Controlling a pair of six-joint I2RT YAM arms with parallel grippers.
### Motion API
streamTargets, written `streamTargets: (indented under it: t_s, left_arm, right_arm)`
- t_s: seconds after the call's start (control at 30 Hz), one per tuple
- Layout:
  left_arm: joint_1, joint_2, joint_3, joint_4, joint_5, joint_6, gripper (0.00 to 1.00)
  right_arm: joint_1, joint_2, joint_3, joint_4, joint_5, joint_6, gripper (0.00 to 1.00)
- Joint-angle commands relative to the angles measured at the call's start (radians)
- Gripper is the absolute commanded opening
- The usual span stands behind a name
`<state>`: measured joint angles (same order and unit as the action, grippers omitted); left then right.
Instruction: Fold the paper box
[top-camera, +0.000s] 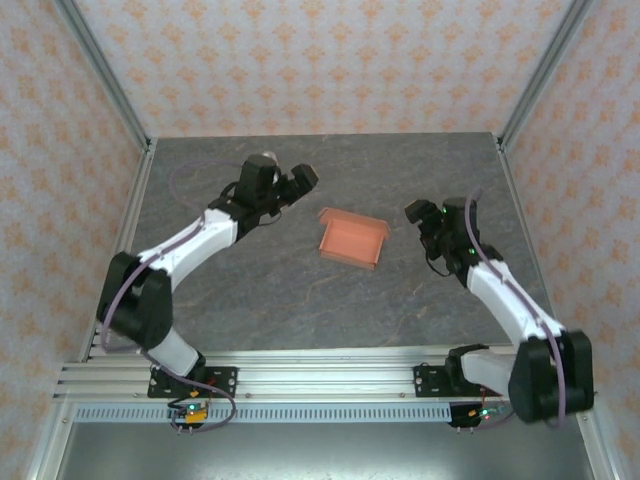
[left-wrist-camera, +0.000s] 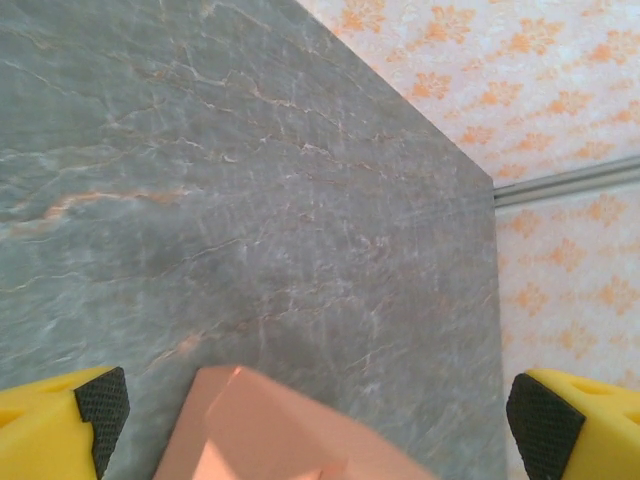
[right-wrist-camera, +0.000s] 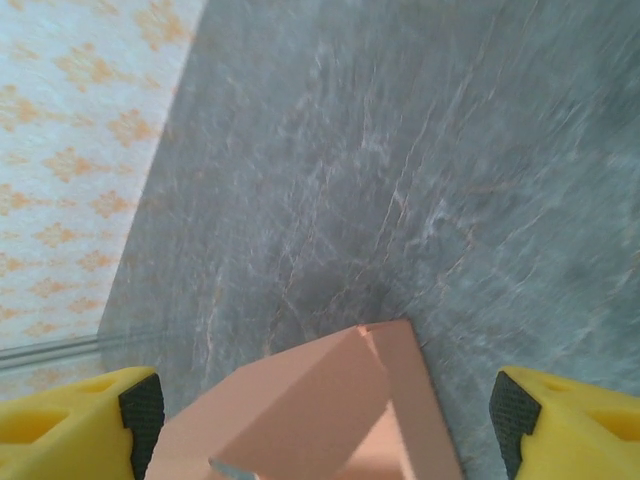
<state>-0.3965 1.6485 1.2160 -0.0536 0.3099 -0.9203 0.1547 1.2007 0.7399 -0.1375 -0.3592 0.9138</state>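
While looking down from overhead, seeing the paper box (top-camera: 352, 239) whole, lying near the middle of the tabletop (top-camera: 250, 290), between the left gripper (top-camera: 301, 180) and the right gripper (top-camera: 420, 216) and apart from both. Reading its full outline there: a shallow rectangular tray of thin salmon-orange card, open side up, low walls standing along its edges. Running its long axis left to right across the tabletop, the right end turning slightly toward the arms' bases. Catching from the left wrist just one folded corner of the paper box (left-wrist-camera: 265, 435), rising from the bottom edge between the yellow fingers (left-wrist-camera: 45, 435) with their black, finely dimpled pads (left-wrist-camera: 103, 412). Holding the jaws of the left gripper (left-wrist-camera: 322, 418) spread wide, clamping nothing. Catching from the right wrist another corner of the paper box (right-wrist-camera: 300, 415), a crease dividing a shaded face from a lighter one, pointing away from the camera. Standing likewise wide at the right gripper (right-wrist-camera: 327, 425), gripping nothing. Showing up close in both wrist views the grey, matte, stone-patterned surface of the tabletop, with pale and rusty veins, a grain blurring into flatter grey from above. Taking in, from overhead, the white arms (top-camera: 190, 240), the ribbed aluminium rail (top-camera: 300, 375) at the near edge, and the orange-patterned wallpaper (top-camera: 330, 60) all round.
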Motion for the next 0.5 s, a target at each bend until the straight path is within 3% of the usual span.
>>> streamTargets:
  t_s: [0.0, 0.2, 0.33, 0.47]
  left_arm:
    - [-0.015, 0.100, 0.084, -0.035, 0.146, -0.145, 1.00]
    - [-0.040, 0.172, 0.057, 0.111, 0.228, -0.287, 0.84]
    - [-0.078, 0.170, 0.030, 0.097, 0.220, -0.285, 0.79]
    - [-0.100, 0.172, -0.034, 0.186, 0.206, -0.357, 0.67]
  right_arm:
    - [-0.012, 0.086, 0.098, -0.045, -0.157, 0.112, 0.86]
    - [-0.018, 0.255, 0.189, 0.010, -0.358, 0.241, 0.84]
    - [-0.018, 0.277, 0.148, 0.095, -0.385, 0.327, 0.79]
    - [-0.019, 0.312, 0.156, 0.121, -0.408, 0.333, 0.69]
